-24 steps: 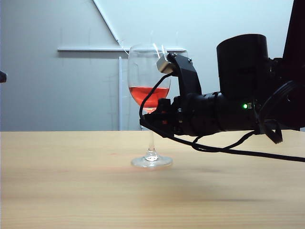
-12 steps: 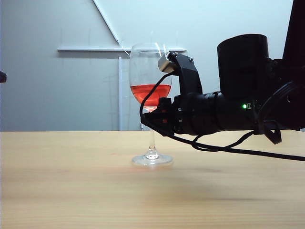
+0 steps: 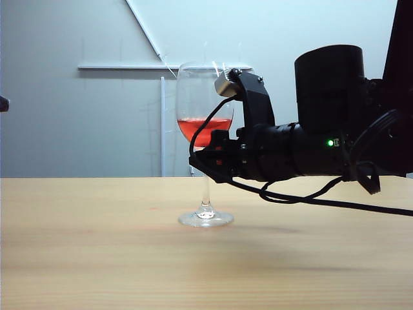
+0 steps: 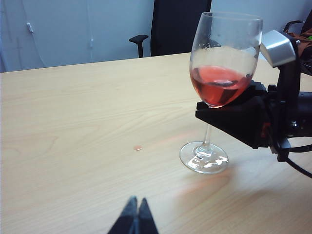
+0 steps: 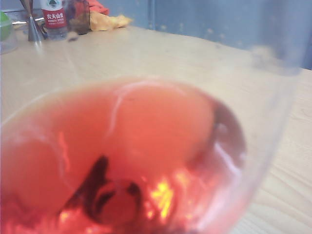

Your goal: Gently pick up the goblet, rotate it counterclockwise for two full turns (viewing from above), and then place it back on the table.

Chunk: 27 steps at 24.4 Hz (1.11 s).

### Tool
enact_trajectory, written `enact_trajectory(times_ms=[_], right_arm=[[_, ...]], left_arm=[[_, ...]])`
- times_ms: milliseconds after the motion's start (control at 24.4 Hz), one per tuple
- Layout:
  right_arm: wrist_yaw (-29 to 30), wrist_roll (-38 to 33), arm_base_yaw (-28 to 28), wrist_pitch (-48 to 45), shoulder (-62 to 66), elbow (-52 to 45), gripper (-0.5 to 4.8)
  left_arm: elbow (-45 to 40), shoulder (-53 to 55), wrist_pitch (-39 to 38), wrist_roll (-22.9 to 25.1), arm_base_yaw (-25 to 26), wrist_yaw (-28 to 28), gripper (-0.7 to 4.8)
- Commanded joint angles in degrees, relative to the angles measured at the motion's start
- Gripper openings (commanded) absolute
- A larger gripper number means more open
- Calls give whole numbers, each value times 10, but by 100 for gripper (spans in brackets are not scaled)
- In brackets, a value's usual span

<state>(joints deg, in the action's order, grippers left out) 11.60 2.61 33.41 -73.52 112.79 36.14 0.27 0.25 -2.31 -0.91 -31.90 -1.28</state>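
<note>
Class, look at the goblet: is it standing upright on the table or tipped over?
Upright. The goblet stands with its round foot flat on the table, stem vertical and the red liquid level, while the right gripper sits around the bowl's base.

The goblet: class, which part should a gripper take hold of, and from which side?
Grip the goblet at the thin stem just under the bowl, coming in level from the right, as the right gripper sits now. The bowl flares above, so it cannot slip down; the upright pose keeps the liquid in.
</note>
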Motion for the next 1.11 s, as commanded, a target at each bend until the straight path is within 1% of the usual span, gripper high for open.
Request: enact_trajectory(times_ms=[41, 82, 123, 164, 246, 328, 410, 451, 492, 574, 655, 778, 860, 901, 983, 1065, 1106], right_arm=[[-1, -1, 1, -13, -5, 2, 127], [-1, -1, 1, -13, -5, 0, 131], [-1, -1, 1, -13, -5, -6, 187], [-1, -1, 1, -13, -5, -9, 212], [-1, -1, 1, -17, -5, -24, 224], [-1, -1, 1, -41, -6, -45, 246], [-2, -1, 1, -72, -7, -66, 274], [-3, 0, 1, -73, -9, -73, 290], [-10, -1, 1, -72, -14, -82, 307], [-43, -1, 1, -72, -29, -107, 347], [-57, -1, 1, -73, -54, -136, 350], [-71, -1, 1, -73, -109, -175, 347], [-89, -2, 1, -72, -151, -197, 346], [-113, -15, 1, -72, -206, -222, 321], [-134, -15, 1, -66, -258, -240, 272], [-158, -15, 1, -41, -321, -254, 185], [-174, -15, 1, -16, -356, -257, 122]], left_arm=[[2, 1, 7, 0, 0, 0, -5], [2, 1, 7, 0, 0, 0, -5], [2, 1, 7, 0, 0, 0, -5], [2, 1, 7, 0, 0, 0, -5], [2, 1, 7, 0, 0, 0, -5], [2, 1, 7, 0, 0, 0, -5], [2, 1, 7, 0, 0, 0, -5], [2, 1, 7, 0, 0, 0, -5], [2, 1, 6, 0, 0, 0, -5], [2, 1, 7, 0, 0, 0, -5], [2, 1, 7, 0, 1, 0, -5], [2, 1, 7, 0, 4, 0, -5], [2, 1, 6, 0, 21, 6, -5], [2, 1, 7, 0, 57, 19, -5], [2, 1, 6, 0, 100, 26, -5], [2, 1, 7, 0, 151, 26, -5], [2, 1, 6, 1, 174, 26, -5]])
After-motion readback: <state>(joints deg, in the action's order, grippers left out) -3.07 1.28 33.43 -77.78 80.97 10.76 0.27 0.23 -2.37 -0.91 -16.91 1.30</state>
